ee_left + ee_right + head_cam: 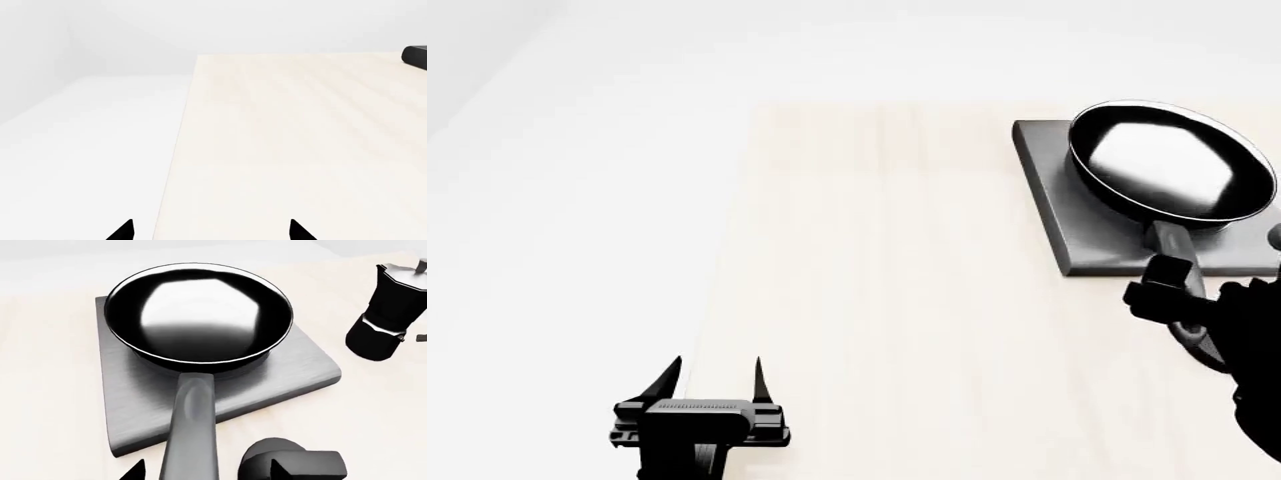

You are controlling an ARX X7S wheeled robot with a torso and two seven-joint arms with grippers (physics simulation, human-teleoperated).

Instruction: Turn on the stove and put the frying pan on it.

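The frying pan (1170, 160) is glossy black with a shiny inside and sits on the stove (1054, 190), a dark grey slab at the table's right. In the right wrist view the pan (200, 315) covers the stove (127, 405), and its long handle (190, 435) runs back between my right gripper's fingertips. My right gripper (208, 471) is open and straddles the handle with a gap on each side; it also shows in the head view (1182, 295). A round black knob (270, 455) lies beside the handle. My left gripper (714, 375) is open and empty at the table's left edge.
A black and silver moka pot (387, 315) stands to the right of the stove. The pale wooden table (881, 300) ends at its left edge under my left gripper (211, 232). A black edge of something (415, 56) shows at the far side of the left wrist view.
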